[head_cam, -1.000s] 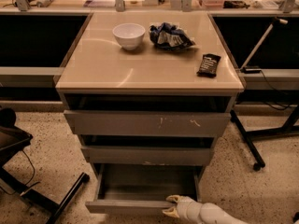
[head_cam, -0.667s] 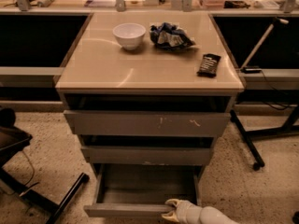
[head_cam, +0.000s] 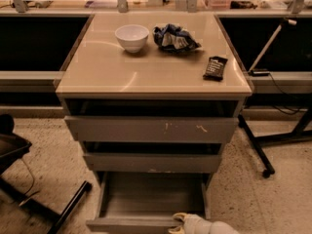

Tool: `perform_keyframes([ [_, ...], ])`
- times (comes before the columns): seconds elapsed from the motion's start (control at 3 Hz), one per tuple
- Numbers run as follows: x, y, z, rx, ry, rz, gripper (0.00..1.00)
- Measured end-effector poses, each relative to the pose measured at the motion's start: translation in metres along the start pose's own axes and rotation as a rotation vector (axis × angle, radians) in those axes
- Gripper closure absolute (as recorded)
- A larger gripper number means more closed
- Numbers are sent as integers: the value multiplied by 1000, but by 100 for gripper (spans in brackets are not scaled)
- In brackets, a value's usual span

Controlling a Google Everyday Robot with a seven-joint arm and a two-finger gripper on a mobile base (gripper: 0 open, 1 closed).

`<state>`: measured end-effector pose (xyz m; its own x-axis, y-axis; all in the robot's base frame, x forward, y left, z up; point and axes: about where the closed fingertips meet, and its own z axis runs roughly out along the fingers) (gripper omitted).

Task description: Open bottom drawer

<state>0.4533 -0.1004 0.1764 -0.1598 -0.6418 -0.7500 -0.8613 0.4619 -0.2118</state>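
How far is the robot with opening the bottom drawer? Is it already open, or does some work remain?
Done: the bottom drawer is pulled well out past the middle drawer, so its grey inside shows. In hand: the gripper is at the right part of the drawer's front edge, at the bottom of the view. Left: perhaps a little more pull, then moving away. Whether the drawer is fully out cannot be seen.

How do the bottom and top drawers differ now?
The bottom drawer is pulled well out, interior showing; the top drawer is nearly shut. The top drawer's front has white scratches; the bottom drawer's looks plain. The pincer sits at the bottom drawer's front edge, not the top drawer's. Both are grey, handleless.
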Motion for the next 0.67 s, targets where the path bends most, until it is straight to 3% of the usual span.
perform_keyframes([
  [0.67,5,14,-11,0,-4,-3,100],
])
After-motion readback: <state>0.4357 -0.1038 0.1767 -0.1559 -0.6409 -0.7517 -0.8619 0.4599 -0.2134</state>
